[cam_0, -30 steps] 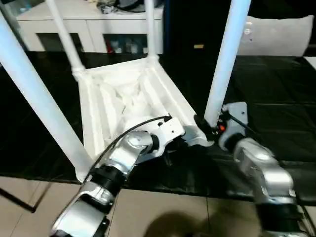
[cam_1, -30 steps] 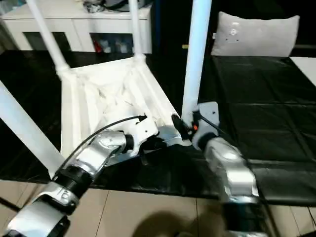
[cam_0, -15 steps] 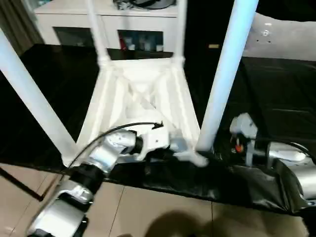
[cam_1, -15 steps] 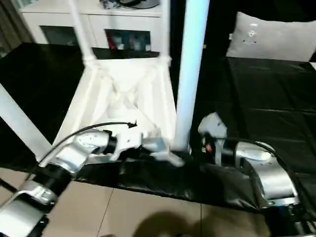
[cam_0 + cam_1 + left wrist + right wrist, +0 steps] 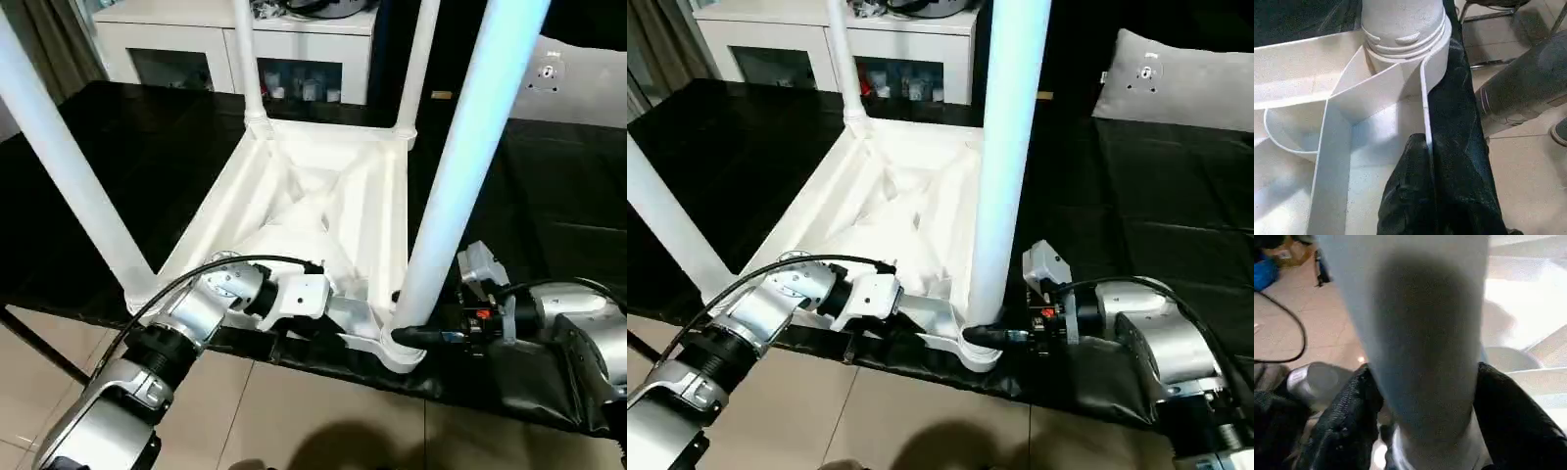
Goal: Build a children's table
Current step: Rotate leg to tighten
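Right gripper [image 5: 1425, 431] now back around near leg [image 5: 460, 186]; left gripper [image 5: 1422, 196] clamped on tabletop rim [image 5: 1425, 112].

White table [image 5: 323, 211] of smooth, faintly grainy plastic; sheet [image 5: 549, 225] under it glossy black; forearms [image 5: 1161, 348] brushed silver metal.

The children's table [image 5: 323, 211] is all white plastic and lies upside down on a black-covered surface, its ribbed underside facing up. Four long tubular legs [image 5: 460, 181] stand upright from the round corner sockets [image 5: 1400, 36], two at the near edge and two at the far edge
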`<state>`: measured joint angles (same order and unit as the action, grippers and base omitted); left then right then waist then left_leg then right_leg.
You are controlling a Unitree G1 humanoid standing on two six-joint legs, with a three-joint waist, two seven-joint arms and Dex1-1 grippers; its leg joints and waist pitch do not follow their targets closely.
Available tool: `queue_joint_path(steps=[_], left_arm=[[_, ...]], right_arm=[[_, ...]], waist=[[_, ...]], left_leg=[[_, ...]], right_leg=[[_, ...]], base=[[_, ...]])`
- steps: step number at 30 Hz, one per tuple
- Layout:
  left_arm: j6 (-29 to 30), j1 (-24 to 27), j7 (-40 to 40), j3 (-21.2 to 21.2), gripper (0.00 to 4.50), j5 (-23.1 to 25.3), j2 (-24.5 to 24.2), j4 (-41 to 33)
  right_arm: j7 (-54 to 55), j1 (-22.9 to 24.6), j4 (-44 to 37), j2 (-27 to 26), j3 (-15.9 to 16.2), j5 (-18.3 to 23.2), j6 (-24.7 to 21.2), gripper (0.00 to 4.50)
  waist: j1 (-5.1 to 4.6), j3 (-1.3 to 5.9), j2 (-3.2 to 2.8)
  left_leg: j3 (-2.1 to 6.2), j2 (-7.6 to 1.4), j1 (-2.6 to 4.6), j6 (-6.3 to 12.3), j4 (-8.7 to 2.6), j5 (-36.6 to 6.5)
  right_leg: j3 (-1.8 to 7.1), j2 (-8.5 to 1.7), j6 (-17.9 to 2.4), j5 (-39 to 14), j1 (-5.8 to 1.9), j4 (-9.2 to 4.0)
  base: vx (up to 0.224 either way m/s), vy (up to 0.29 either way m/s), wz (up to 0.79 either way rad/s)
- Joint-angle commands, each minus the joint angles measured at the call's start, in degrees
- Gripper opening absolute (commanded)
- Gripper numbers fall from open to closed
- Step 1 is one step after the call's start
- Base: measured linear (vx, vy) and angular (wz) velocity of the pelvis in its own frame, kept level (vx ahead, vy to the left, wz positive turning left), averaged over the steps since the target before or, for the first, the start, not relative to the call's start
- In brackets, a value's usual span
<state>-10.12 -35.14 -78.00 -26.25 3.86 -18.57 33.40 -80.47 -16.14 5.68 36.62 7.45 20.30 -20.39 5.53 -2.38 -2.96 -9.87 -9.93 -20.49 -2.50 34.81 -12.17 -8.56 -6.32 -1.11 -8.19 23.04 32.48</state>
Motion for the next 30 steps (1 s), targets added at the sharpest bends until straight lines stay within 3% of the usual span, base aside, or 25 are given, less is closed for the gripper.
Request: queue_joint_path(steps=[1, 3, 7, 11, 14, 17, 19, 21, 22, 23, 24, 27, 29, 30], left_arm=[[-1.8, -0.7, -2.2, -1.8, 0.0, 0.4, 0.0, -1.1], [-1.9, -0.8, -2.3, -1.7, 0.0, 0.4, 0.0, -0.9], [-1.1, -0.8, -1.9, -1.2, 0.0, -0.1, 0.2, -0.6], [3.5, -1.2, 0.8, 1.2, 0.0, -1.8, 2.0, -0.2], [6.3, -1.8, 4.9, 2.8, 0.0, -2.0, 3.7, 0.3], [7.5, -2.0, 6.6, 3.4, 0.0, -2.0, 4.3, 0.5], [11.8, -2.7, 12.2, 4.6, 0.0, -1.5, 6.9, 0.6], [14.6, -3.3, 17.2, 5.4, 0.0, -0.8, 9.2, 1.1], [16.0, -3.5, 19.3, 5.7, 0.0, -0.4, 10.3, 1.2], [16.4, -3.5, 20.1, 5.9, 0.0, -0.2, 10.7, 1.2], [18.2, -3.7, 23.1, 6.5, 0.0, 0.2, 12.1, 1.3], [20.5, -4.2, 30.0, 7.8, 0.0, 0.4, 16.1, 2.1], [21.0, -4.5, 33.2, 8.1, 0.0, 0.7, 18.1, 2.7], [20.7, -4.6, 33.6, 8.1, 0.0, 0.8, 18.6, 3.0]], right_arm=[[-1.4, -0.5, 0.2, 0.5, 0.8, 0.6, -0.8, 2.54], [-1.6, -0.6, 0.4, 0.4, 0.7, 0.8, -1.1, 2.22], [-1.4, -0.4, -0.2, 0.0, 0.5, 2.1, -2.1, 2.09], [2.5, 1.5, -4.3, -2.6, -0.9, 5.5, -6.4, 2.04], [10.1, 2.0, -5.7, -6.1, -1.3, 3.9, -8.2, 2.04], [13.6, 1.9, -5.8, -7.7, -1.5, 2.8, -8.5, 2.04], [26.7, 0.7, -5.1, -14.1, -2.4, -1.7, -9.8, 2.04], [35.9, -0.1, -4.9, -19.2, -3.8, -3.5, -12.0, 2.03], [40.4, -0.5, -5.0, -21.6, -4.7, -4.1, -13.8, 2.02], [41.3, -0.6, -5.0, -22.1, -4.7, -4.6, -14.0, 2.02], [44.9, -0.8, -5.0, -23.7, -4.6, -6.3, -14.4, 2.02], [54.8, -1.9, -3.5, -29.7, -7.2, -7.2, -15.7, 2.02], [59.1, -2.4, -2.3, -32.2, -7.9, -8.0, -14.3, 2.02], [59.9, -2.5, -1.9, -32.6, -7.7, -8.5, -13.0, 2.55]], waist=[[0.0, 3.89, 1.6], [0.05, 3.93, 1.54], [0.15, 3.9, 1.55], [0.29, 3.87, 1.48], [-0.05, 3.51, 1.51], [-0.73, 3.23, 1.52], [-1.5, 2.88, 1.32], [-3.57, 2.76, 1.22], [-4.82, 2.86, 0.98], [-5.33, 2.89, 0.87], [-6.01, 3.13, 0.39], [-7.65, 2.93, 0.08], [-8.3, 3.12, 0.44], [-8.34, 3.13, 0.32]], left_leg=[[0.91, -3.66, -0.21, 5.91, -4.01, -7.4], [0.9, -3.63, -0.22, 5.96, -3.95, -7.0], [0.89, -3.66, -0.15, 5.79, -3.98, -7.3], [0.9, -3.62, -0.13, 5.43, -3.99, -7.3], [0.82, -3.24, -0.08, 4.32, -4.14, -9.0], [0.9, -2.53, 0.32, 2.54, -4.02, -11.6], [1.11, -2.4, -0.05, 1.79, -4.15, -13.1], [1.57, -1.75, 0.09, -0.2, -3.61, -15.9], [1.99, -1.89, -0.16, -0.37, -3.71, -17.0], [2.26, -2.11, -0.31, -0.31, -3.86, -17.9], [2.51, -2.5, -0.3, 0.24, -4.01, -19.0], [2.82, -2.95, 0.16, 0.64, -4.41, -21.2], [2.76, -2.54, 0.01, 1.28, -4.51, -20.7], [2.68, -2.44, 0.01, 1.95, -4.47, -19.9]], right_leg=[[3.75, -3.71, -8.9, -18.8, -3.63, -3.4], [3.72, -3.65, -9.0, -18.4, -3.59, -3.35], [3.7, -3.63, -8.8, -19.2, -3.55, -3.47], [3.69, -3.71, -8.4, -20.2, -3.58, -3.58], [3.51, -3.55, -6.5, -24.8, -3.39, -4.4], [2.74, -3.44, -3.4, -31.9, -3.08, -5.65], [2.32, -3.11, -1.5, -34.6, -3.08, -5.96], [0.76, -3.03, 1.4, -38.7, -3.1, -7.15], [0.17, -2.99, 2.1, -38.2, -3.5, -7.44], [-0.15, -3.0, 2.5, -37.8, -3.81, -7.59], [-0.25, -3.23, 2.6, -35.7, -4.13, -7.72], [-0.19, -3.42, -0.5, -31.3, -3.81, -7.68], [0.27, -3.65, -1.8, -29.8, -3.87, -7.35], [0.54, -3.74, -2.1, -29.5, -3.92, -7.31]], base=[[0.0, 0.0, 0.0], [0.0, 0.0, 0.0], [0.0, 0.0, 0.0], [0.0, 0.0, 0.0], [0.0, 0.0, 0.0], [0.0, 0.0, 0.0], [0.0, 0.0, 0.0], [0.0, 0.0, 0.0], [0.0, 0.0, 0.0], [0.0, 0.0, 0.0], [0.0, 0.0, 0.0], [0.0, 0.0, 0.0], [0.0, 0.0, 0.0], [0.0, 0.0, 0.0]])
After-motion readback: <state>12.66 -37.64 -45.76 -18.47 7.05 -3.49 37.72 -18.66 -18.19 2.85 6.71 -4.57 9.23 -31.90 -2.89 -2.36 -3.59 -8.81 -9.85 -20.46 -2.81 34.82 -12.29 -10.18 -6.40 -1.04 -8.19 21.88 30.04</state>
